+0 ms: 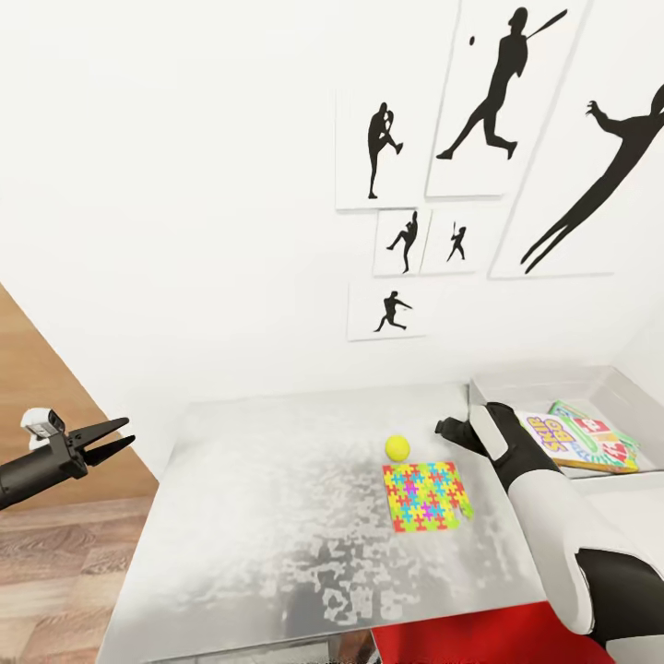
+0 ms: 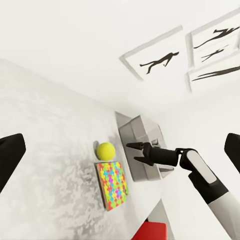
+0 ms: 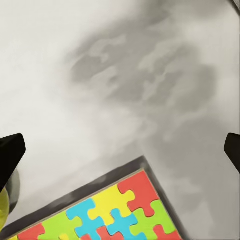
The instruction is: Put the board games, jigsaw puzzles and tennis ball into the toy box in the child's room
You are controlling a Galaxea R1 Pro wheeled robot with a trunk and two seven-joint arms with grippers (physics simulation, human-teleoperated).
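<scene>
One tennis ball (image 1: pixel 397 448) and one jigsaw puzzle (image 1: pixel 427 496) lie on the light grey bench (image 1: pixel 277 516). The ball sits just beside the puzzle's far-left corner, at about 11 o'clock from the sheet; whether the two touch cannot be told. In the left wrist view the ball (image 2: pixel 105 150) and the puzzle (image 2: pixel 113 184) show the same pairing.

At about 2 o'clock from the puzzle stands one grey toy box (image 1: pixel 590 392), close to the white wall. Inside it lie flat printed board games (image 1: pixel 579 438): one with big cartoon letters on yellow, green and red, and at least one more edge with green and red print behind it. The exact count inside cannot be told.

The right claw (image 1: pixel 454 431) hangs over the bench at about 1 o'clock from the puzzle, between the ball and the toy box. In the left wrist view the right claw's (image 2: pixel 136 152) fingers stand apart with nothing between them. Its own camera looks down on the bench top and one corner of the puzzle (image 3: pixel 107 215).

The left claw (image 1: pixel 109 437) is off the bench's left edge, at 9 o'clock from the ball and well apart from it, over the wood floor (image 1: pixel 55 563). Its fingers are spread and hold nothing.

Six black baseball prints (image 1: pixel 480 157) hang on the wall.
</scene>
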